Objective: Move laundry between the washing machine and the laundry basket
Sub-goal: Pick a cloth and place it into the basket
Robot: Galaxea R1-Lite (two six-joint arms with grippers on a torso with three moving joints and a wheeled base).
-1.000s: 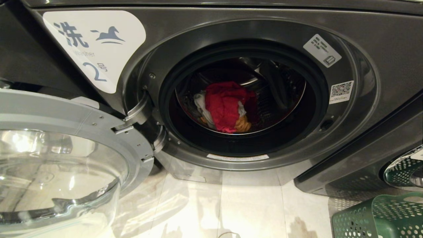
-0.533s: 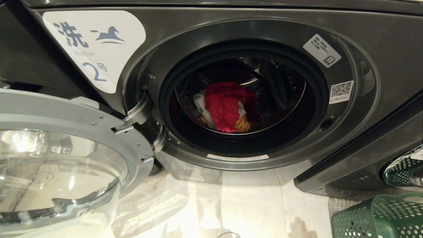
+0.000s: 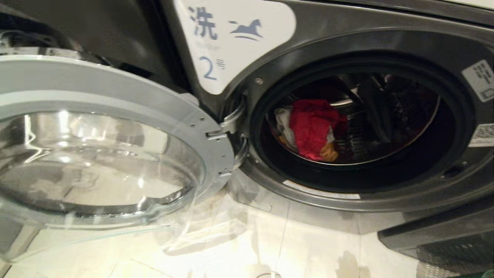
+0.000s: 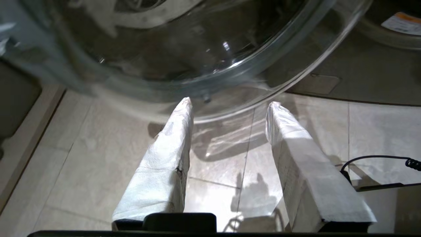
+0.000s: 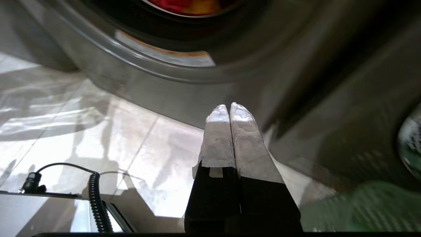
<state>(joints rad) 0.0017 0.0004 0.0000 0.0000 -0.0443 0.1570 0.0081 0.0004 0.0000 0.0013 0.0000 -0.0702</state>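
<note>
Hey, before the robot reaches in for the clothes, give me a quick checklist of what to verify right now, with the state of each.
1. Door of the washing machine swung fully open: ok.
2. Laundry visible inside the machine, red piece on top: ok.
3. Left claw empty with fingers apart, low over the floor below the door glass: ok.
4. Right claw ready to grasp: not ok, it is shut and must open first.
5. Laundry basket placed to receive clothes: cannot tell, only a green blur shows to the right.
</note>
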